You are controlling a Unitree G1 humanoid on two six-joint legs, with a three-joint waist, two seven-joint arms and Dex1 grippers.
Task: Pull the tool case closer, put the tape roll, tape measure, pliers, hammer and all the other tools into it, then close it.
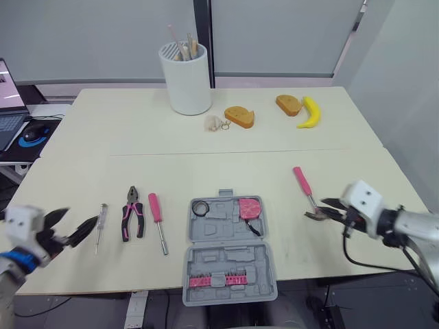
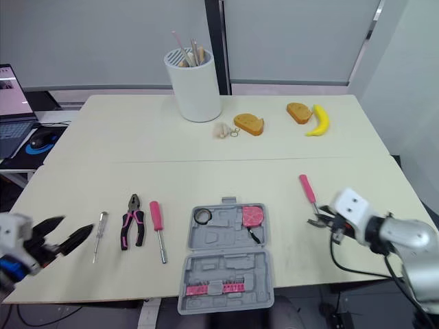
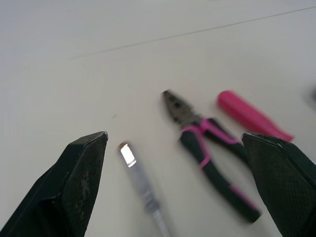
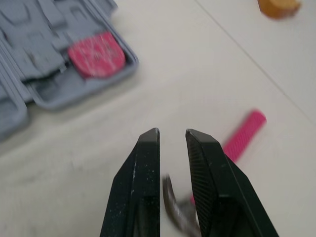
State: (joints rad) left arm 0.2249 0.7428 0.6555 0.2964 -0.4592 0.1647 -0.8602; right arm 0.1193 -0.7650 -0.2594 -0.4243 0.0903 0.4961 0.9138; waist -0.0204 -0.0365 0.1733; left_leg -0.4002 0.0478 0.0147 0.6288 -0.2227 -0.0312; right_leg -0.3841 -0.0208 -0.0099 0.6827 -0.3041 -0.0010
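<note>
The grey tool case (image 1: 230, 264) lies open at the table's front middle. In its far half sit the tape roll (image 1: 200, 208) and the pink tape measure (image 1: 250, 207). To its left lie a pink screwdriver (image 1: 158, 221), the pliers (image 1: 132, 212) and a clear tester screwdriver (image 1: 101, 226). My left gripper (image 1: 77, 221) hovers open just left of the tester, holding nothing. The pink-handled hammer (image 1: 306, 194) lies right of the case. My right gripper (image 4: 173, 133) hangs over the hammer's head (image 4: 175, 210), fingers nearly together, with the handle (image 4: 242, 138) passing under one finger.
A white utensil holder (image 1: 186, 77) stands at the back, with bread pieces (image 1: 239, 116) and a banana (image 1: 310, 113) to its right. A laptop and mouse (image 1: 31, 133) sit on a side desk at the far left. Pink bits (image 1: 219, 279) sit in a row in the case's near half.
</note>
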